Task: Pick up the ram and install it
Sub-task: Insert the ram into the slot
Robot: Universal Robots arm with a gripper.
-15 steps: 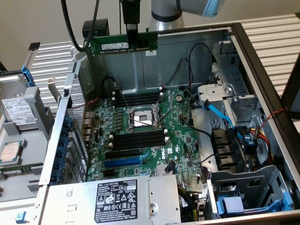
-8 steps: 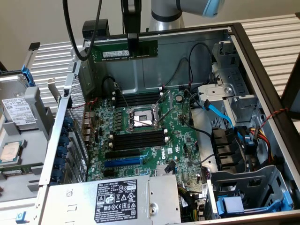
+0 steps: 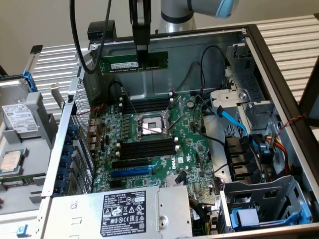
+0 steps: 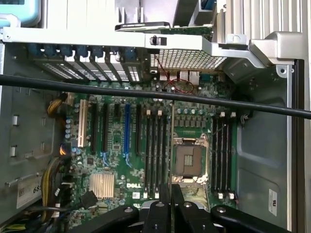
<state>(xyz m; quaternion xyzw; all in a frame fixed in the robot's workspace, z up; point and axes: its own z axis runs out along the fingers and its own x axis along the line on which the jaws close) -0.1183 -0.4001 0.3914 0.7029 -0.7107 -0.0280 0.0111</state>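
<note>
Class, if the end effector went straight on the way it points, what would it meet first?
Probably the motherboard, the held ram touching first between CPU socket and memory slots; depth unclear.

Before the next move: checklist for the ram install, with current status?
1. Grip: ok, fingers shut on the ram, held above the board.
2. Ram parallel to memory slots: ok, per the wrist view.
3. Slots empty: ok, both banks.
4. White end clips open: cannot tell.
5. Black cable clear of the path: cannot tell; it crosses the wrist view.
</note>
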